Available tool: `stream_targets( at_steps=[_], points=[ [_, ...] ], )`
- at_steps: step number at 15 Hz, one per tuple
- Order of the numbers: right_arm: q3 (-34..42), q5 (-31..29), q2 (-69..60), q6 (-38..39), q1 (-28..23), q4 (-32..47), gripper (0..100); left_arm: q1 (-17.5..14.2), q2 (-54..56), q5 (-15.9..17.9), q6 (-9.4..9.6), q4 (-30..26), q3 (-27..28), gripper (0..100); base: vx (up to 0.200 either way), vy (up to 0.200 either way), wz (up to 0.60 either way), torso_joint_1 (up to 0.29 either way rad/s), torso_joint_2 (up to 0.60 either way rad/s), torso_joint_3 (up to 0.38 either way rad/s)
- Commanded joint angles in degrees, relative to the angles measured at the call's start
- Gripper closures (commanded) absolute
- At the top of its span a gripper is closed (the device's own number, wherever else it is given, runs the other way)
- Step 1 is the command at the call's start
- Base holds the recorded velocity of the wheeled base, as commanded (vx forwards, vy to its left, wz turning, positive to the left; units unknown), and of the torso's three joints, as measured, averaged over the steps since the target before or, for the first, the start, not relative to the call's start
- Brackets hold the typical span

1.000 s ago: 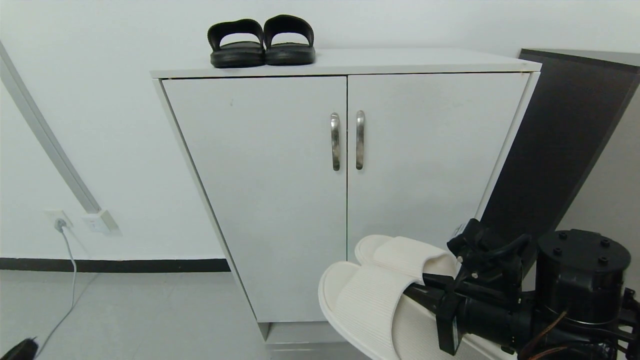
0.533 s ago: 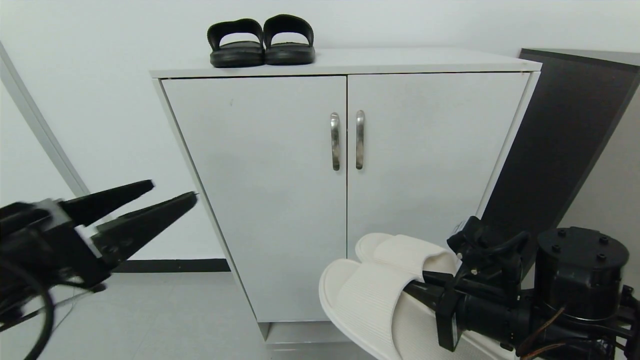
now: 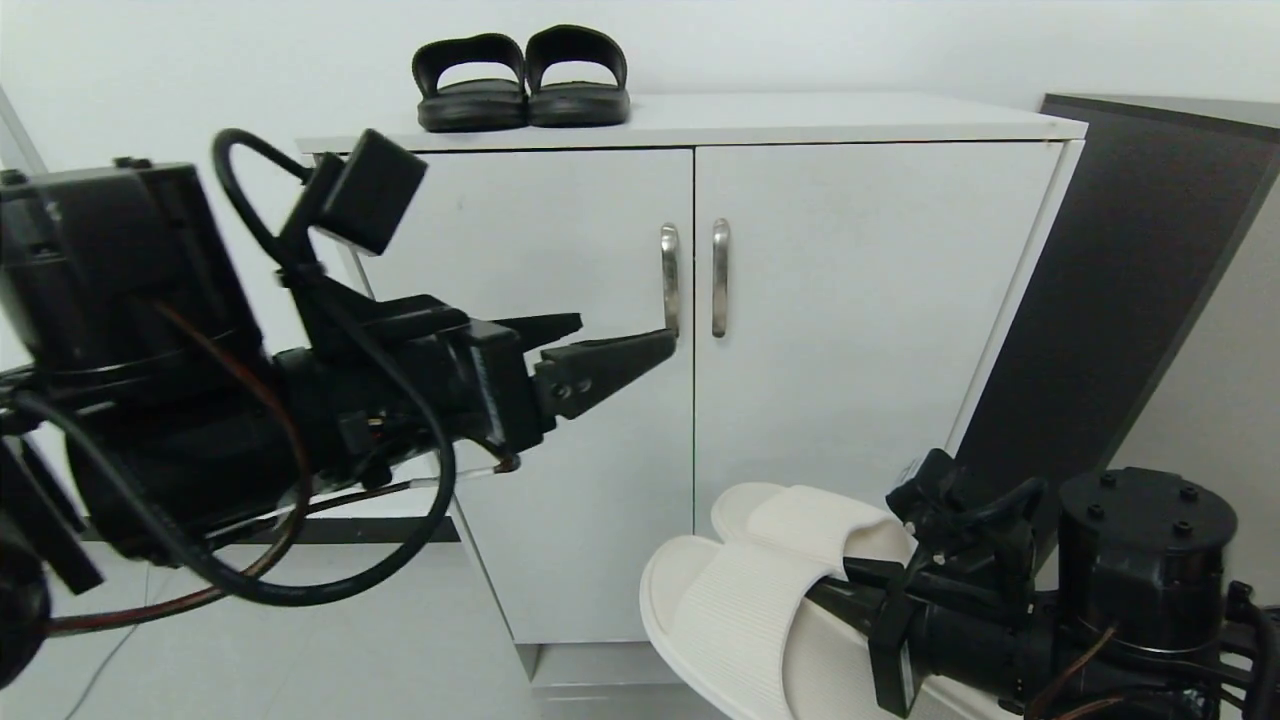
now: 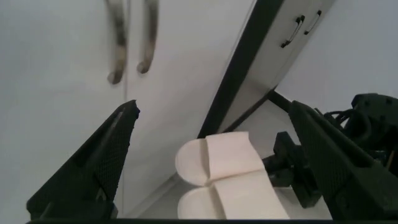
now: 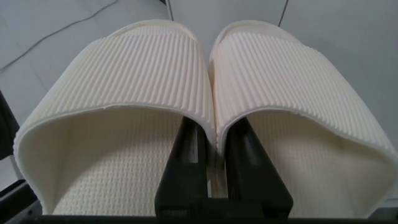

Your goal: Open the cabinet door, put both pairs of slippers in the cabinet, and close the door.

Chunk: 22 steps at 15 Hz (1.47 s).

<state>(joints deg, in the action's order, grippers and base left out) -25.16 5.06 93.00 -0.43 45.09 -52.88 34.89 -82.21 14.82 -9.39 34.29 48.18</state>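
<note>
The white cabinet (image 3: 560, 470) has both doors closed, and its two metal handles (image 3: 670, 280) meet at the middle. A black pair of slippers (image 3: 520, 80) rests on its top at the left. My left gripper (image 3: 625, 332) is open in front of the left door, its fingertips close to the left handle (image 4: 115, 43). My right gripper (image 3: 840, 585) is low, in front of the right door, shut on the white pair of slippers (image 3: 740, 600). Its fingers (image 5: 186, 162) reach inside both slippers and pinch the inner strap edges (image 5: 214, 118) together.
A dark panel (image 3: 1130, 300) leans or stands right of the cabinet. A white wall with a black baseboard (image 3: 420, 530) runs behind, left of the cabinet. Grey floor (image 3: 300, 650) lies open at the lower left.
My left arm has risen from the lower left and swung right, bringing its open gripper up to the left door handle. The right gripper holds the white slippers almost still.
</note>
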Motion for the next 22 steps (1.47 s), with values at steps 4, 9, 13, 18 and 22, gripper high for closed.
stream_targets(
  at_steps=[4, 9, 13, 18, 22],
  points=[
    [0.6, 0.7, 0.7, -0.1, 0.0, -2.0, 100, 2.0, -11.0, 5.2, -0.11, -1.3, 10.9, 0, 0.000, 0.000, 0.00, 0.000, 0.00, 0.000],
    [0.7, 0.8, 1.0, 0.1, -0.1, -2.0, 100, 1.3, -15.9, 14.2, -6.35, -6.3, 21.6, 0, 0.000, 0.000, 0.00, 0.000, 0.00, 0.000],
    [0.7, 0.9, 1.4, 0.0, -0.1, -2.0, 100, 0.5, -19.6, 9.0, -6.43, -6.3, 25.0, 0, 0.000, 0.000, 0.00, 0.000, 0.00, 0.000],
    [0.7, 0.7, 1.8, -0.2, -0.1, -2.0, 100, 0.1, -21.7, 4.8, -6.35, -6.3, 27.8, 0, 0.000, 0.000, 0.00, 0.000, 0.00, 0.000],
    [0.7, 0.5, 1.9, -0.3, -0.1, -2.0, 100, -0.1, -24.8, 2.0, -6.43, -6.3, 30.9, 0, 0.000, 0.000, 0.00, 0.000, 0.00, 0.000]
  ],
)
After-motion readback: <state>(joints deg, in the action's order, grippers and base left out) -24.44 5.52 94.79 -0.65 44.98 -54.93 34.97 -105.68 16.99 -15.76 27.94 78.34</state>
